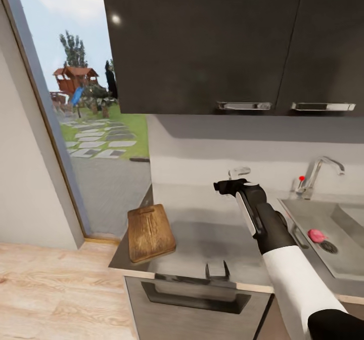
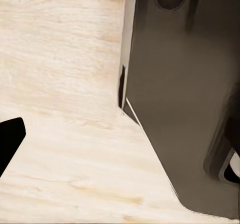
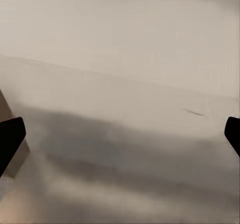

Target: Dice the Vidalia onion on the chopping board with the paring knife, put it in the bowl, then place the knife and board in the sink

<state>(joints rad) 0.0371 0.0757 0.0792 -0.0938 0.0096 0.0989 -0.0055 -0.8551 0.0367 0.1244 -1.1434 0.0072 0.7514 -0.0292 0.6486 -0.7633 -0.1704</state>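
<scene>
The robot's right gripper [image 1: 226, 185] hangs over the glossy countertop [image 1: 202, 244] in the kitchen, its arm stretched out from the lower right of the head view; in the right wrist view two dark fingertips [image 3: 11, 139] sit at opposite edges of the picture with bare worktop and pale wall between them, so the jaws stand wide apart and hold nothing. The Vidalia onion [image 1: 317, 235], rendered here as a small rounded pink lump, lies in the grey steel sink [image 1: 308, 218] just beside the round drain, well off to the arm side of the open jaws and behind them, under the angular chrome tap [image 1: 318, 173] with its red dot. The dark-brown chopping board [image 1: 150, 232], grain showing and handle slot at its far end, lies well apart from the jaws on the opposite side, at the counter's end near the window, one corner looking close to the edge. Of the left gripper both dark fingertips appear in the left wrist view, above pale plank floor [image 2: 65, 134] beside a dark cabinet side, so its jaws stand wide open. The risks from here: the round onion may roll from closing fingers toward the drain, an elbow swinging sinkward may strike the tap, and a careless brush could nudge the board off the end of the counter.
</scene>
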